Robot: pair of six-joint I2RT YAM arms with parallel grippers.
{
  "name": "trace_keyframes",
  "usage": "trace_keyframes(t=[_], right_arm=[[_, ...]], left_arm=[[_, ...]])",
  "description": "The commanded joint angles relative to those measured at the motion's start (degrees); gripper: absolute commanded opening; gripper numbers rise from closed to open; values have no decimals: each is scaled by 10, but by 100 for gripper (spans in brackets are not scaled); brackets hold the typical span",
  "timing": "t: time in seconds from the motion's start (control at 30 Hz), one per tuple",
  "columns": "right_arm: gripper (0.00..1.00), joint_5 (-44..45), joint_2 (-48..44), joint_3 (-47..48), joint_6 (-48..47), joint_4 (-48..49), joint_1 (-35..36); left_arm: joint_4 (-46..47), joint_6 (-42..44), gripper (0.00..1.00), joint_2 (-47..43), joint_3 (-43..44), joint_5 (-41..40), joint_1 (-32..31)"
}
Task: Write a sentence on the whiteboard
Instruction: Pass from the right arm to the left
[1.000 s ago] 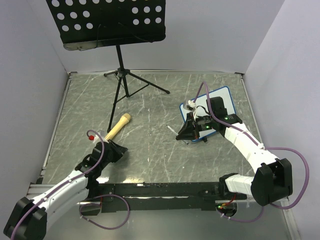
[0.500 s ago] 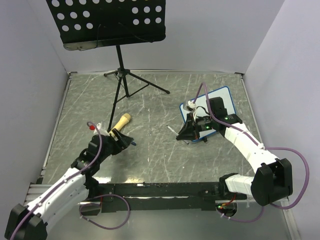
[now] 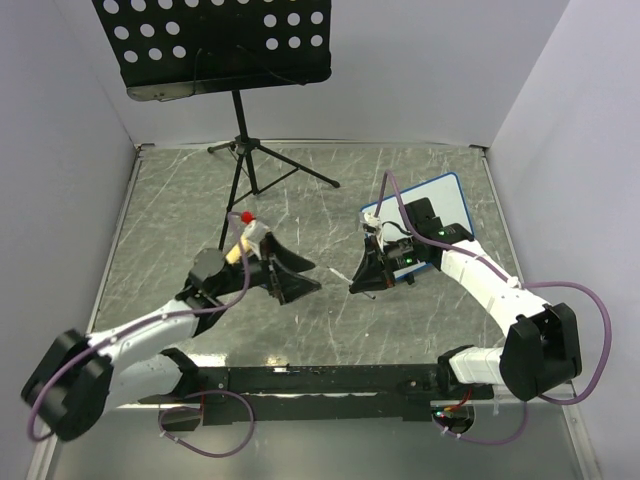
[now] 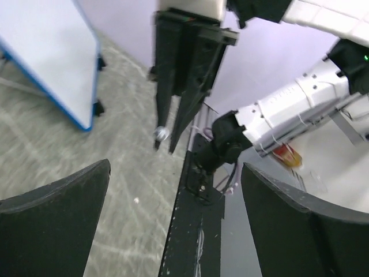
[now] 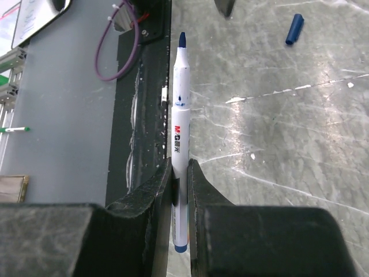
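Top external: whiteboard (image 3: pixel 447 196) stands tilted on the right side of the surface (image 3: pixel 330 200), just behind the right fingers (image 3: pixel 367 277). It has a thin blue frame and rounded corners, and the visible face is plain white. The right fingers are clenched on an uncapped marker (image 5: pixel 179 133); the left fingers (image 3: pixel 295 275) are spread wide, grasping nothing.

Whiteboard (image 3: pixel 448 200): near part was hidden behind right arm (image 3: pixel 480 280) in top view, and cut off at left and top edges in left wrist view (image 4: pixel 46 52). Any writing was too small to tell. Marker (image 5: pixel 180 115): middle of the barrel was partly hidden between right jaws. Music stand (image 3: pixel 215 45) was cut off at top edge.
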Motion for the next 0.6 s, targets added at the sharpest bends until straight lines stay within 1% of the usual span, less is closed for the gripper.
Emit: trace_keyframes(t=[0.0,0.1,0.17,0.2,0.27,0.3,0.37,0.4,0.47,0.53,0.57], right_arm=[[0,-33,2,30,-27,-6,6],[0,-32,4,32,-26,-9,6],[0,-32,4,32,-25,-8,5],[0,-35,3,31,-25,-8,5],[0,-36,3,31,-24,-7,6],[0,-36,2,31,-23,-7,6],[0,-36,3,32,-22,-6,5],[0,-36,1,32,-22,-6,5],[0,-37,1,32,-21,-6,6],[0,-36,2,31,-20,-5,5],[0,-37,3,31,-19,-5,6]], left_arm=[[70,58,99,62,68,43,-53],[65,69,99,96,93,25,-76],[70,67,97,114,103,11,-82],[64,68,92,119,107,9,-85],[59,68,87,134,118,8,-86],[54,69,81,137,122,12,-89],[53,67,77,147,127,15,-88],[52,67,72,149,130,19,-88],[43,68,67,157,137,23,-89],[26,73,59,160,143,27,-90],[20,76,53,164,150,31,-89]])
